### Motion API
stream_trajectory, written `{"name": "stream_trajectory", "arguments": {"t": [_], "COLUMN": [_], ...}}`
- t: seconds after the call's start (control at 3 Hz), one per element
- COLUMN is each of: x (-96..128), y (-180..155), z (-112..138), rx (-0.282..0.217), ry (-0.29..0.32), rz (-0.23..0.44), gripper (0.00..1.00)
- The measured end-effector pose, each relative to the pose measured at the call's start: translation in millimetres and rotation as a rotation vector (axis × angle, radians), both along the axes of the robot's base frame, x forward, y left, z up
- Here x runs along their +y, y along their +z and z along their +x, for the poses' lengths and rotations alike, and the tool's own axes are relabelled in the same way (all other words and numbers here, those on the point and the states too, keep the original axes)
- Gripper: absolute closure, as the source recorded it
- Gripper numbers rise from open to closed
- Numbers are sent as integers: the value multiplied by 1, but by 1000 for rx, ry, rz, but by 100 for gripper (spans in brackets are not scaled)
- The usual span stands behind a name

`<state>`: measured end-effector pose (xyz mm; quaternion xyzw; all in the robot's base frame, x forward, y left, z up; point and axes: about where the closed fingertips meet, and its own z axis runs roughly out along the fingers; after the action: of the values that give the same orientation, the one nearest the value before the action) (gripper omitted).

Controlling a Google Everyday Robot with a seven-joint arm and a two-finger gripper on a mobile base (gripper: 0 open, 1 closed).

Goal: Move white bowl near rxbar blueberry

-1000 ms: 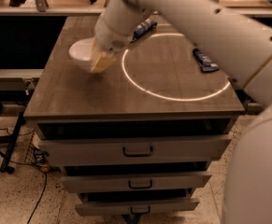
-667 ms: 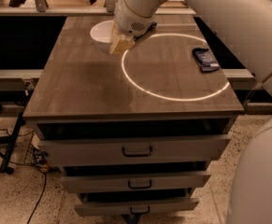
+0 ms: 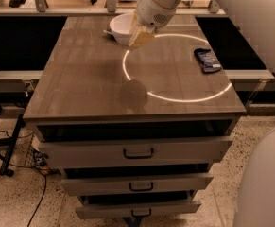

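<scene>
The white bowl (image 3: 120,26) is near the far edge of the tabletop, left of centre, tilted and lifted off the surface; its shadow (image 3: 133,92) falls on the wood nearer the front. My gripper (image 3: 140,35) is at the bowl's right rim, its tan fingers (image 3: 141,32) shut on it. The rxbar blueberry (image 3: 207,60), a small dark blue wrapper, lies flat at the table's right side, well to the right of the bowl.
A bright ring of light (image 3: 175,65) lies on the brown tabletop (image 3: 80,84). Three drawers (image 3: 138,152) below stand slightly pulled out. My large white arm (image 3: 250,27) fills the upper right. Cables (image 3: 14,141) lie on the floor at left.
My gripper has carried the bowl from the table's left side toward the far edge and to the right, lifting it higher. The rxbar has not moved.
</scene>
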<state>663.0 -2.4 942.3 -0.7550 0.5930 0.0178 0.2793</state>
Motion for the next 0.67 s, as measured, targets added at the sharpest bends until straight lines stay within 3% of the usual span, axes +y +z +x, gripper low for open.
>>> {"name": "stream_trajectory", "arguments": {"t": [0.33,0.67], "x": [-72,-118], "y": [7,-2], "z": [21,43], "rx": [-26,-20], "ry": [-75,-127], "rz": [-19,-25], "gripper": [100,100]}}
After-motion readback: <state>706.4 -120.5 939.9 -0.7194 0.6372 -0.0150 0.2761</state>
